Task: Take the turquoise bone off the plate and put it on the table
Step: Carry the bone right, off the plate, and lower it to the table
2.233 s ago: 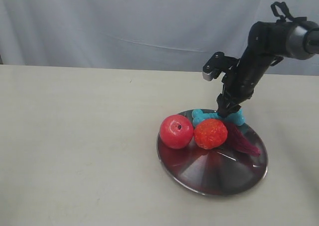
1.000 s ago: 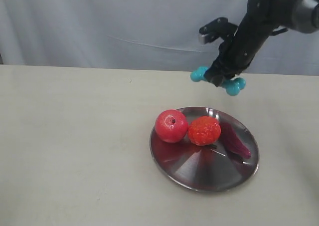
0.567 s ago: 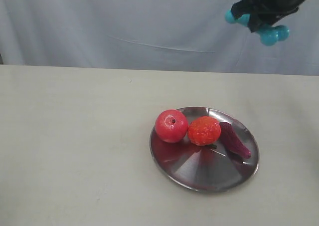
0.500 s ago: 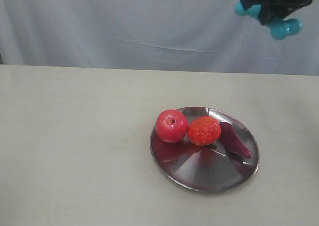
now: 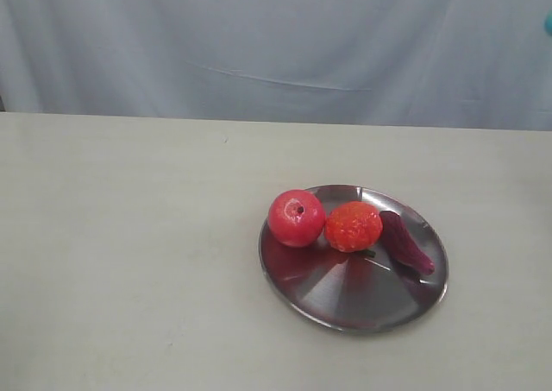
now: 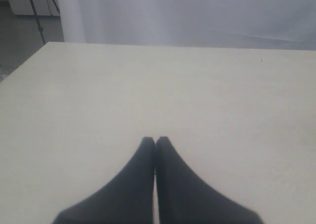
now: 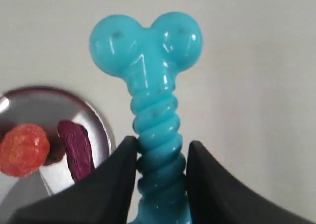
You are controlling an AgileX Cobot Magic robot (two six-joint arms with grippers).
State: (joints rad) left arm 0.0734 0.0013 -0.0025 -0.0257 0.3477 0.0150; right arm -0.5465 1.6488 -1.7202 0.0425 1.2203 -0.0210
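On my right wrist feed the turquoise bone (image 7: 154,110) fills the middle of the picture: glossy rubber, a shaft ringed with rounded ribs, and one end that splits into two smooth knobs with a few dark specks on them. The right gripper (image 7: 162,147) is clamped on the ribbed shaft, one black finger pressed against each side, and the knobbed end sticks out past the fingertips. The other end is hidden below the fingers. The bone is off the plate (image 7: 98,116) and held in the air, with the pale table (image 5: 129,236) behind it and the plate's rim off to one side. On the exterior feed I get only a sliver of turquoise at the right edge, high against the grey cloth backdrop (image 5: 259,37). The steel plate has a red ball (image 5: 296,218), an orange-red knobbly ball (image 5: 354,226) and a dark purple piece (image 5: 405,242) resting on it in a row, the two balls touching and the purple piece just apart. The left gripper (image 6: 155,141) hangs over bare table with its fingertips pressed together on nothing.
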